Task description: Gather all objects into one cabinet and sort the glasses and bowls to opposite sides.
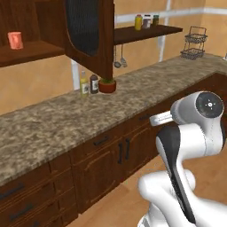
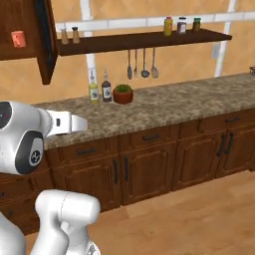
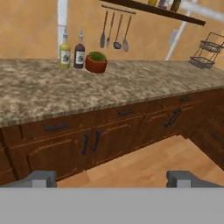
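A coral-orange cup (image 1: 15,40) (image 2: 18,38), one of the glasses, stands on the inner shelf of the dark reddish-brown wall cabinet (image 1: 33,52) (image 2: 20,52). The cabinet's dark-paned door (image 1: 88,31) (image 2: 46,40) hangs open. My gripper (image 3: 113,179) is open, its two fingertips (image 3: 41,178) far apart with nothing between them. It looks across the wooden floor at the low drawer fronts, well away from the cabinet. The bowls are out of view.
A long granite counter (image 1: 66,119) (image 2: 164,107) (image 3: 39,94) carries two bottles (image 3: 72,52) and a potted plant (image 3: 96,62). Utensils (image 3: 114,33) hang on the wall under an open shelf with jars (image 2: 180,25). A wire basket (image 1: 194,44) stands at the counter's far right.
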Tool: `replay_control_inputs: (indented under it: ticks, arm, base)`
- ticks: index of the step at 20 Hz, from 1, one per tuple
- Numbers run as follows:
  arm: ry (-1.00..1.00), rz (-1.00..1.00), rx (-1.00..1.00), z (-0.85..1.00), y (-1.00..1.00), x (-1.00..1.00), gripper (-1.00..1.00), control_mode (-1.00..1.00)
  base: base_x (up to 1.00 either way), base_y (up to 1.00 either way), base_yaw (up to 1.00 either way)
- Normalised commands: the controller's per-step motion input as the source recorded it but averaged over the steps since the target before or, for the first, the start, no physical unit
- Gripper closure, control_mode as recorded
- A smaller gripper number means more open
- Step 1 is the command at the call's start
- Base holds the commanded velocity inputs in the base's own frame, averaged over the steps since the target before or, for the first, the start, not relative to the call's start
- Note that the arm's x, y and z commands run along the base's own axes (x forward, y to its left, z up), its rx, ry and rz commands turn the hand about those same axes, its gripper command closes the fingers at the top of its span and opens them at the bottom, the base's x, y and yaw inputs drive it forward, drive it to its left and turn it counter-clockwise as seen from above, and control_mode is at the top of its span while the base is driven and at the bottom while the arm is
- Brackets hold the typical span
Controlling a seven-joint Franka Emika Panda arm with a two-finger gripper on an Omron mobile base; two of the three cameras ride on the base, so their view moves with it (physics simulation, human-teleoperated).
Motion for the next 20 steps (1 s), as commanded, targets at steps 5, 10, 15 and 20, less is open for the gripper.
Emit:
replay_control_inputs:
  ticks: [5, 10, 15, 20]
  arm:
    - [0.00, 0.00, 0.00, 0.00, 0.00, 0.00, -1.00, 1.00]
    - [0.00, 0.00, 0.00, 0.00, 0.00, 0.00, -1.00, 1.00]
    - [0.00, 0.00, 0.00, 0.00, 0.00, 0.00, -1.00, 1.00]
    - [0.00, 0.00, 0.00, 0.00, 0.00, 0.00, -1.00, 1.00]
  base:
    - [0.00, -0.69, -0.42]
    - [0.08, -0.71, -0.40]
    - [0.55, -0.62, -0.41]
    - [0.80, -0.52, -0.50]
